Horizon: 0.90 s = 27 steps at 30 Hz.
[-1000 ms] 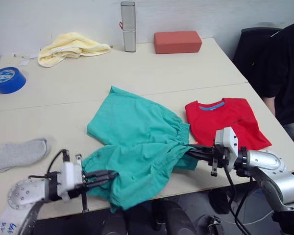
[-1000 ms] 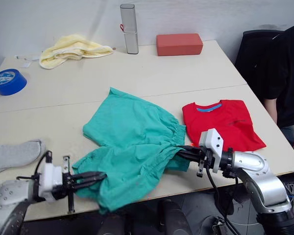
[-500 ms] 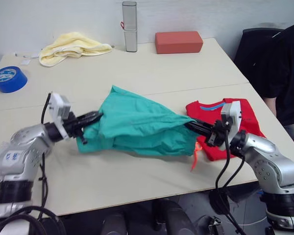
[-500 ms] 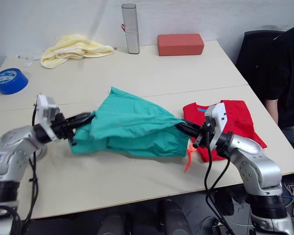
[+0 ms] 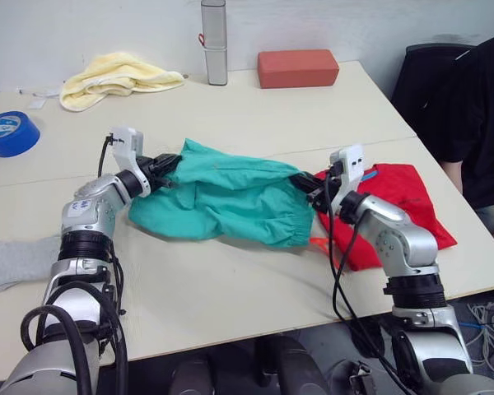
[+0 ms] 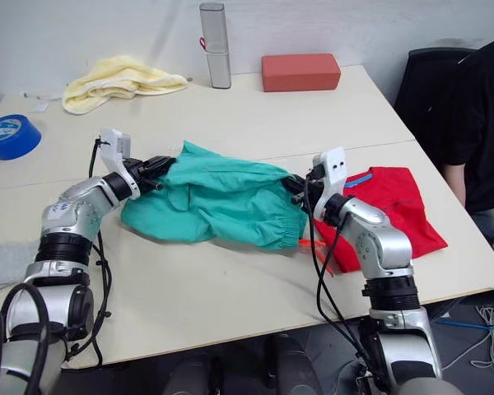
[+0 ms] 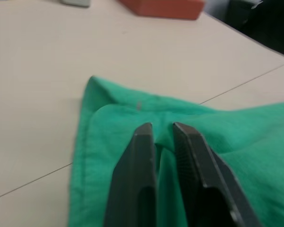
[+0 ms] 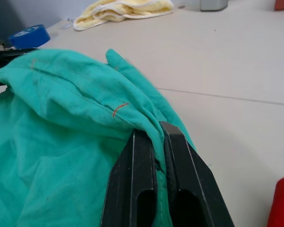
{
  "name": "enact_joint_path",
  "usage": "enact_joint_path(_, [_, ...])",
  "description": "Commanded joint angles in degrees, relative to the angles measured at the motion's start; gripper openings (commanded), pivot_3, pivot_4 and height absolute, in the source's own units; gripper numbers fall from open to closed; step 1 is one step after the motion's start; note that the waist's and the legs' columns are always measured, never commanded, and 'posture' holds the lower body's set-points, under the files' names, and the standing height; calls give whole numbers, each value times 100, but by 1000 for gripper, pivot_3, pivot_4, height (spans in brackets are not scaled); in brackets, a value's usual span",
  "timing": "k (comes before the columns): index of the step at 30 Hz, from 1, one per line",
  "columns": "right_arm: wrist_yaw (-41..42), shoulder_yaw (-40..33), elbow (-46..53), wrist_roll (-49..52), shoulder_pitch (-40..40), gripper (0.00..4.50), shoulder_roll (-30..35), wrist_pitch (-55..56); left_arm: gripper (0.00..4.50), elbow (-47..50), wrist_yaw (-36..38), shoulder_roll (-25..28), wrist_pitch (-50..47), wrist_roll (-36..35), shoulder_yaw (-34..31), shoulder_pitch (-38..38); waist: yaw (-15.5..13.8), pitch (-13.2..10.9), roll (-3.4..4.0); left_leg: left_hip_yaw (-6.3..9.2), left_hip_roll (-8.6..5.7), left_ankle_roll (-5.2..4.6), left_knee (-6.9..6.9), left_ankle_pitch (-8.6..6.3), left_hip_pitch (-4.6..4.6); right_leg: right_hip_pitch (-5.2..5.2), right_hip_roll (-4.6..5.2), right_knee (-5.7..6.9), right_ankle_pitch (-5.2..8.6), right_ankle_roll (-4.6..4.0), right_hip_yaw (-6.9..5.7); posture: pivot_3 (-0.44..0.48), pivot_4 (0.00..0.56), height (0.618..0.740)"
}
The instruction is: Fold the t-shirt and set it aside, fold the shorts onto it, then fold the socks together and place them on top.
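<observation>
2 grippers, left gripper point(image 5: 171, 160) and right gripper point(image 5: 306, 183), each pinch the shorts point(image 5: 222, 200), now carried from the near desk point(image 5: 230, 280) edge and doubled over mid-desk. Fold 1 looks nearly complete; the t-shirt point(image 5: 395, 210) lies folded just beside.

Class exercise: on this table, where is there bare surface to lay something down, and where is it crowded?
Free: the near table strip in front of the shorts, and the far stretch between yellow cloth, red block and shorts. Crowded: the middle, where both grippers grip the shorts beside the t-shirt.
</observation>
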<state>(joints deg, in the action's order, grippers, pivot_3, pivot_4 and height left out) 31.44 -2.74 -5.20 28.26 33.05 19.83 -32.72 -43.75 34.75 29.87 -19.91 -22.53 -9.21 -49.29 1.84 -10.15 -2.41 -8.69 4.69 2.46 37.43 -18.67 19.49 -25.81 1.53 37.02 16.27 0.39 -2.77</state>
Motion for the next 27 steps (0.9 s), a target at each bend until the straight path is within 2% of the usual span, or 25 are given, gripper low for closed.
enact_joint_path(1, [-101,-119,6,-141,123,616,-43,224,1876,-133,-333,-40,420,170,-233,-173,-7,0,0,-1,1,0,0,0,4,-4,1,0,0,0,0,0,150,740])
enact_joint_path(4, [-158,-194,101,-328,88,1499,-51,655,2770,-110,-571,-34,746,257,-385,-86,-10,0,0,0,1,0,8,0,13,-10,2,4,0,0,-1,0,150,740])
enact_joint_path(6, [-104,-264,169,-257,47,2217,68,451,3403,-63,-735,7,1218,389,-463,-33,-9,0,0,-1,1,0,18,0,24,-21,4,13,0,0,-1,0,150,740])
enact_joint_path(8, [44,-331,211,-265,-28,2932,351,328,4056,109,-540,148,1668,472,-489,64,-14,0,0,0,1,1,27,-1,25,-21,3,21,0,0,-2,0,150,740])
enact_joint_path(9, [174,-383,232,-281,-83,3288,590,264,4380,345,-110,292,2015,513,-417,202,-17,0,0,0,0,1,30,-1,26,-24,6,28,0,0,-1,0,150,740])
enact_joint_path(10, [330,-457,268,-251,-139,3649,825,211,4500,660,280,438,2221,498,-373,384,-12,0,0,0,0,0,33,-1,28,-26,9,32,0,0,-1,0,150,740])
enact_joint_path(12, [858,-530,440,-97,-261,4374,1230,262,4500,1226,1188,785,2495,451,-237,841,-9,0,0,-7,1,0,34,-1,36,-38,10,35,0,0,2,0,150,740])
enact_joint_path(15, [1640,-218,1116,-47,-578,4471,1675,417,4500,1740,2562,1383,3441,595,73,1667,24,0,3,-14,-1,2,39,-1,62,-73,3,44,2,-3,6,0,150,740])
enact_joint_path(18, [2127,254,1877,-253,-976,4471,1888,727,4500,1867,3441,1709,4328,511,105,2172,41,-1,5,-13,2,19,42,3,58,-73,-8,51,8,-14,0,0,150,740])
enact_joint_path(20, [2204,654,2280,-584,-1233,4471,1907,1029,4500,1684,3899,1909,5142,710,241,2423,33,-1,5,-14,2,24,42,7,62,-72,-11,51,3,-22,-10,0,150,740])
enact_joint_path(21, [2191,826,2405,-735,-1320,4471,1893,1108,4500,1534,3997,1970,5405,820,303,2479,25,-1,5,-12,2,23,42,6,63,-71,-11,51,0,-27,-12,0,150,740])
enact_joint_path(23, [2048,1231,2504,-1204,-1449,4471,1797,1402,4500,1081,3747,2047,6029,1344,461,2455,-2,-1,5,-6,-1,-3,42,-2,63,-69,-7,48,-3,-30,-13,0,150,740])
enact_joint_path(27, [1597,1814,2178,-2130,-1358,4471,1507,1882,4500,308,2743,1949,6756,2388,731,2049,-30,3,-3,11,-8,-36,45,12,65,-66,7,37,-19,-24,-6,0,150,740])
